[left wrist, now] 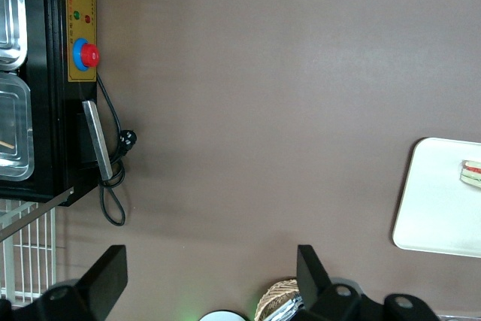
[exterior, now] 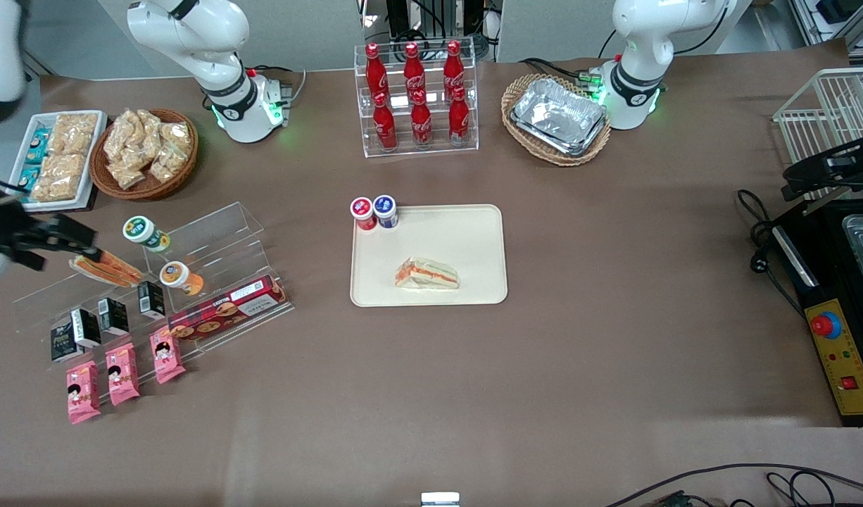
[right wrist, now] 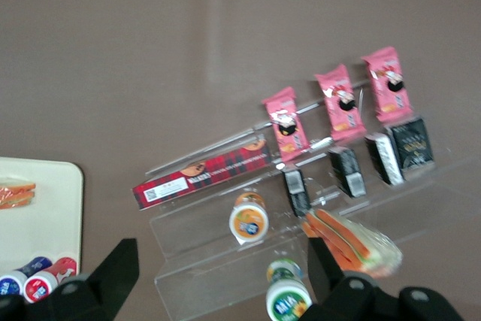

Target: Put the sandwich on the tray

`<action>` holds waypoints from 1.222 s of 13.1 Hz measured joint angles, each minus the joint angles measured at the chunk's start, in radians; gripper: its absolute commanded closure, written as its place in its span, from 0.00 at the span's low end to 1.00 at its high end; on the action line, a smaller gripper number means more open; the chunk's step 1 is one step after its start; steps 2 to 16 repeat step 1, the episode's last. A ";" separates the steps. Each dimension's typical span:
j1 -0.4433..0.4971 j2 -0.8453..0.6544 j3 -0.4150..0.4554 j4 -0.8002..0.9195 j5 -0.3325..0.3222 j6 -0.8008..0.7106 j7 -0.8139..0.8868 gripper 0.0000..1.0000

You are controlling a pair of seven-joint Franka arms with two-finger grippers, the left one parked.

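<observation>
Sandwich [exterior: 427,273] in clear wrap lies flat on the cream tray [exterior: 474,232], nearer to the front camera than the two small cups [exterior: 374,212] at the tray's rim. It shows pale bread with orange-red and green layers. The gripper [right wrist: 218,280] hangs open and empty above the acrylic shelf [right wrist: 225,261] at the working arm's end of the table; in the right wrist view the picture's edge cuts off most of the sandwich.

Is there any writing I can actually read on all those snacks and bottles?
Very little reads clearly.
Red bottles: white script, too small.
Red biscuit box: print blurred.
Sandwich on tray: no label visible.
Claw above the snack rack: no writing.
</observation>
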 measured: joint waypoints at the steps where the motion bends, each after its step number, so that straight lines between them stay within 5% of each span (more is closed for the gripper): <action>1: -0.003 -0.007 -0.028 0.010 0.005 -0.023 0.000 0.00; 16: -0.003 -0.007 -0.028 0.010 0.005 -0.023 0.000 0.00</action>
